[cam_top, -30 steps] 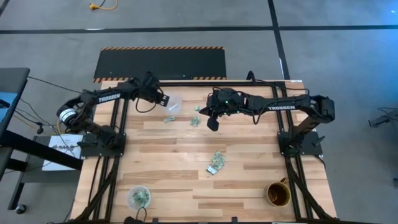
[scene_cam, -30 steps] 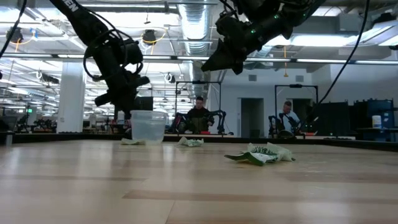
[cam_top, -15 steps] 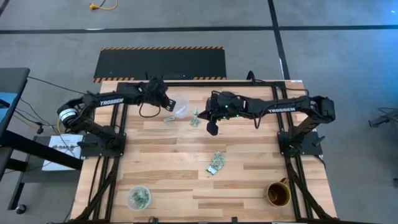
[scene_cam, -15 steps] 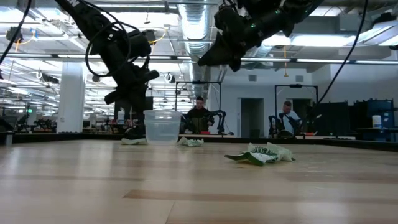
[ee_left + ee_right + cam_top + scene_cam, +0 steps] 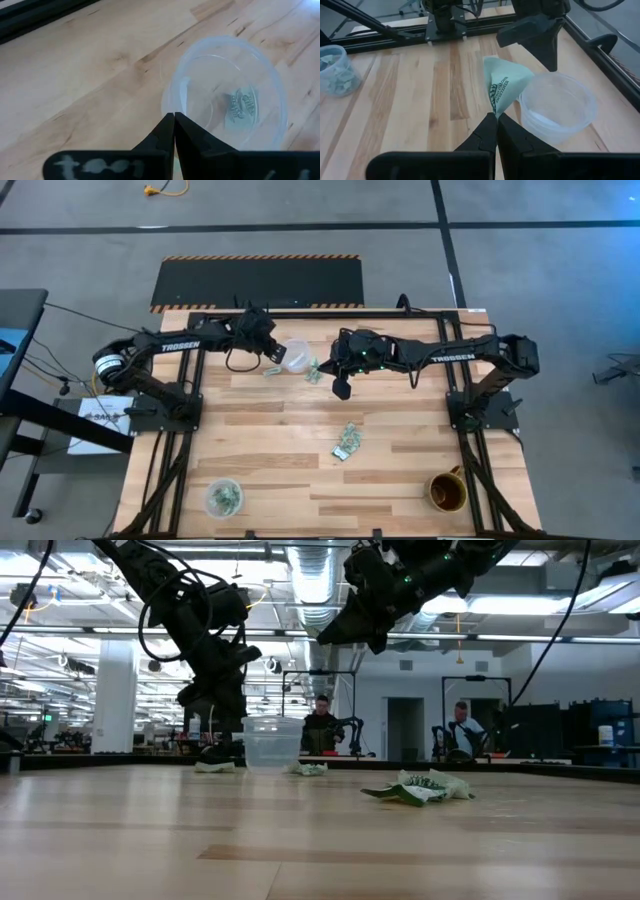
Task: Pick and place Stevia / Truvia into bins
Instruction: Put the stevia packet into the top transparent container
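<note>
**Cup slides closer to the packet**

The left gripper (image 5: 272,352), closed at the empty cup's (image 5: 294,355) rim, has slid it toward the right gripper (image 5: 492,118), which pinches a packet (image 5: 504,87) just beside it. Another cup (image 5: 224,498) holds packets. Loose packets (image 5: 347,442) remain on the table (image 5: 400,470).

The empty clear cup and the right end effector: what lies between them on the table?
In the high view, loose packets lie between the clear cup and the right end effector.
</note>
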